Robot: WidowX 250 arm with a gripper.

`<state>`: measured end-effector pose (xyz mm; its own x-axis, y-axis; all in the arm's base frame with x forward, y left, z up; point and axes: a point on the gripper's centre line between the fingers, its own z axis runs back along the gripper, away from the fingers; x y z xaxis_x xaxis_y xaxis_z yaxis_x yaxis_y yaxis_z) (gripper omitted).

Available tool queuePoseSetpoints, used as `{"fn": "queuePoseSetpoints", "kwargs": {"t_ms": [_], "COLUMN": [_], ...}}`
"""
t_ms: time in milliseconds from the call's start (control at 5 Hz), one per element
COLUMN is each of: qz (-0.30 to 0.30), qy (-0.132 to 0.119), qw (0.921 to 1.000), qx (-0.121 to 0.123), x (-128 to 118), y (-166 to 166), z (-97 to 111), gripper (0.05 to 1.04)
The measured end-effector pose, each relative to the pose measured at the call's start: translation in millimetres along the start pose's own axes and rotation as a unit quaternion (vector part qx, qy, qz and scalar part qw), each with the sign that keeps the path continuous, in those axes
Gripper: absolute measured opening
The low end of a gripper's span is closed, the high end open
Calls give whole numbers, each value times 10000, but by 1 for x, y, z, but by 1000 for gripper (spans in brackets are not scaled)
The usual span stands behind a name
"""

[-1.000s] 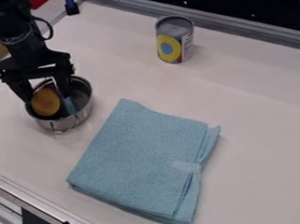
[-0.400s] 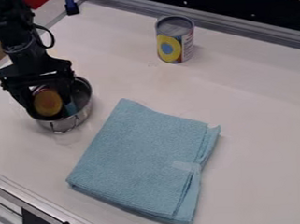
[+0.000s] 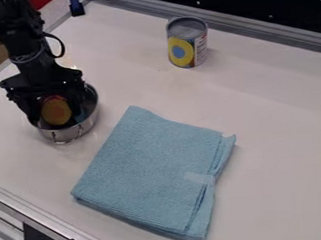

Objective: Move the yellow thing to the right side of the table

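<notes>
White tabletop (image 3: pixel 277 117) supports the metal pot (image 3: pixel 74 131), in which the yellow thing (image 3: pixel 56 112) sits at the gripper (image 3: pixel 55 115), whose grip cannot be determined; confirm secure hold, then lift vertically clear before traversing right

Soft, moderate light spreads fairly evenly over the pale counter (image 3: pixel 277 112). A faint shadow lies just right of the can (image 3: pixel 186 43). Small highlights glint on the metal pot (image 3: pixel 70 132); inside, the yellow thing (image 3: pixel 56 111) sits in dim shade beneath the hand (image 3: pixel 56 115). Beyond the counter's far edge, it is nearly black.
</notes>
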<state>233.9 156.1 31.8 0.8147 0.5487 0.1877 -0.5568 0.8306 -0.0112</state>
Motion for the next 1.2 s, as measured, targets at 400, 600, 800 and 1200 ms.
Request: {"fn": "queuePoseSetpoints", "kwargs": {"t_ms": [400,600,800,1200], "qz": [116,161,230,288], "qy": [-156,-260,-354,-117], "qw": [9997,9994,9990,9995], "qx": [117,161,157,65], "x": [1,0,1,0], "y": [-1,0,0,-1], "z": [-3,-5,-6,-2], "gripper": [955,784,774,774]}}
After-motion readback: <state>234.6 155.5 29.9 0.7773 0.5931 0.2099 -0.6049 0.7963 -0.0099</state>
